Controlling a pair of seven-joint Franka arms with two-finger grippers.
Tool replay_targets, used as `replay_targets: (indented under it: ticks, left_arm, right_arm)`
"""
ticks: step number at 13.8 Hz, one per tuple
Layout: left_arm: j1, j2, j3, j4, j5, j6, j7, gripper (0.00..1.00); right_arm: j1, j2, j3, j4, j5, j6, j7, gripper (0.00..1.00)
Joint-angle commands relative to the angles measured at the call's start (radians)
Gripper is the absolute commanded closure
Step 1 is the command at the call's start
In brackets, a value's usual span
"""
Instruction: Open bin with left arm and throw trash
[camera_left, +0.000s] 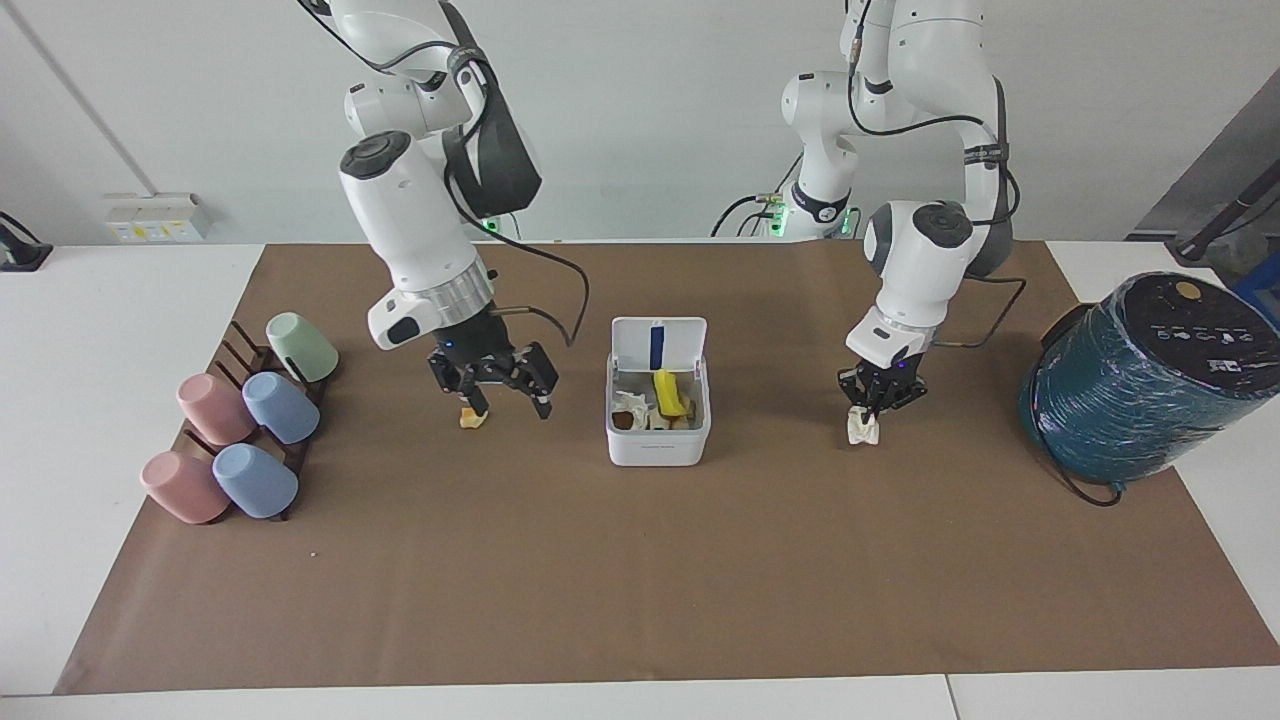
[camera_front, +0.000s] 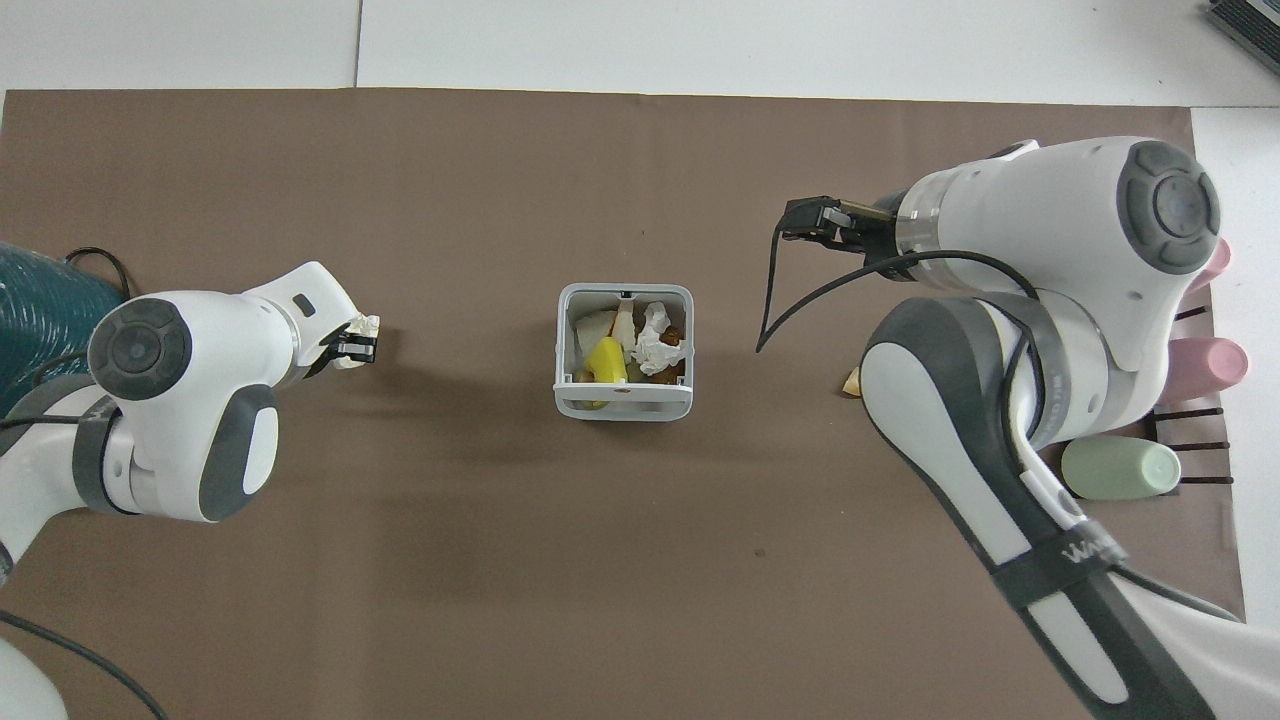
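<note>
Facing view: small white square bin (camera_left: 658, 432) lid up, yellow piece (camera_left: 667, 392) inside. Left gripper (camera_left: 868, 412) pinches off-white paper wad (camera_left: 862, 428) beside bin; right gripper (camera_left: 497, 393) spread wide over tan scrap (camera_left: 472, 419), one each side of bin.

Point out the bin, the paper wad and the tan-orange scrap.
bin (camera_left: 657, 452): facing view, on its bare white front wall.
paper wad (camera_left: 862, 430): facing view, on its lower part, below the left gripper (camera_left: 868, 404).
tan-orange scrap (camera_left: 472, 420): facing view, on its middle, under the right gripper (camera_left: 509, 401).

Overhead, the right arm (camera_front: 1010, 400) hides most of the cups (camera_front: 1120, 470); the teal cylinder (camera_front: 40, 310) is cut off at nine o'clock.
</note>
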Motion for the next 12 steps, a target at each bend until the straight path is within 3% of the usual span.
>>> replay_targets:
  ticks: [1, 5, 7, 9, 12]
  left_arm:
    - [-0.077, 0.011, 0.002, 0.176, 0.017, -0.198, -0.137, 1.00]
    - [-0.183, 0.106, 0.002, 0.445, -0.049, -0.327, -0.224, 1.00]
    - [-0.238, 0.127, 0.002, 0.509, -0.083, -0.364, -0.267, 1.00]
    - [-0.302, 0.130, 0.000, 0.510, -0.088, -0.362, -0.353, 1.00]
    - [-0.374, 0.130, -0.001, 0.494, -0.108, -0.346, -0.471, 1.00]
  right_arm:
    - [-0.047, -0.069, 0.012, -0.152, -0.031, -0.007, -0.142, 0.00]
    - [-0.063, -0.077, 0.012, -0.318, -0.144, 0.063, -0.210, 0.00]
    - [-0.072, -0.070, 0.012, -0.397, -0.154, 0.164, -0.235, 0.00]
    - [-0.075, -0.059, 0.012, -0.444, -0.154, 0.214, -0.255, 0.01]
    - [-0.077, -0.054, 0.012, -0.457, -0.154, 0.217, -0.266, 0.27]
